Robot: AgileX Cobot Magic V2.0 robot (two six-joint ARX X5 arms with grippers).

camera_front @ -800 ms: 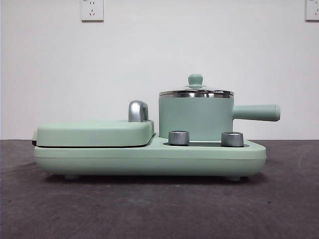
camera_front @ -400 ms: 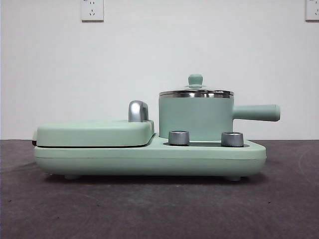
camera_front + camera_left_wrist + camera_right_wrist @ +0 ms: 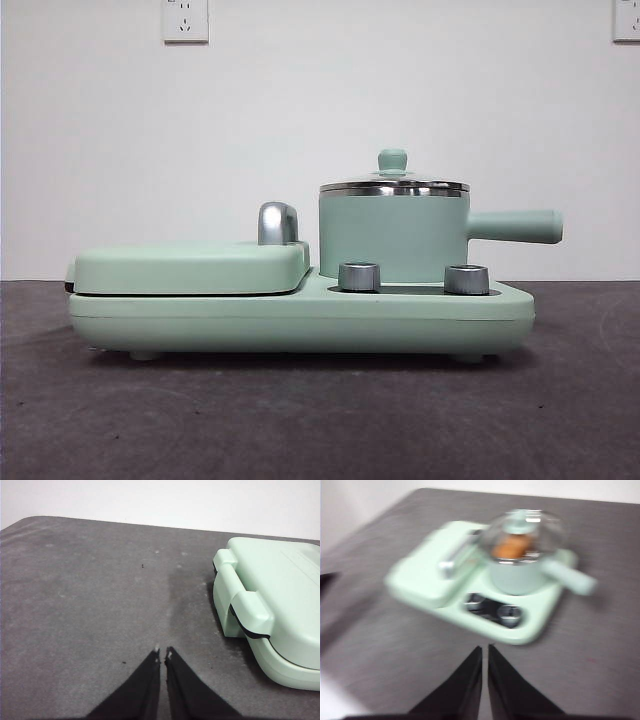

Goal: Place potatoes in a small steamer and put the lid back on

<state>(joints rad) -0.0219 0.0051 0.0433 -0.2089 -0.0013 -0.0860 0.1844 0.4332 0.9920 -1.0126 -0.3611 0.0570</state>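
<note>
Nothing on the table (image 3: 320,420) has shifted since the earlier frames: the pot (image 3: 392,238) sits on the right half of the mint-green cooker (image 3: 300,318), its straight handle (image 3: 515,226) pointing right, behind two silver knobs (image 3: 359,277). Its glass lid (image 3: 393,184) is seated on the steel rim, green knob up. Through the glass in the blurred right wrist view, the orange-brown potato (image 3: 512,546) lies inside the pot. On the cooker's left half the flat griddle cover (image 3: 190,267) is down, its chrome handle (image 3: 277,223) beside the pot. Neither arm shows in the front view. Well back from the cooker, the right hand (image 3: 485,650) has its jaws together on nothing. Above bare table beside the cooker's hinged end, the left hand (image 3: 162,653) is likewise closed and empty.
</note>
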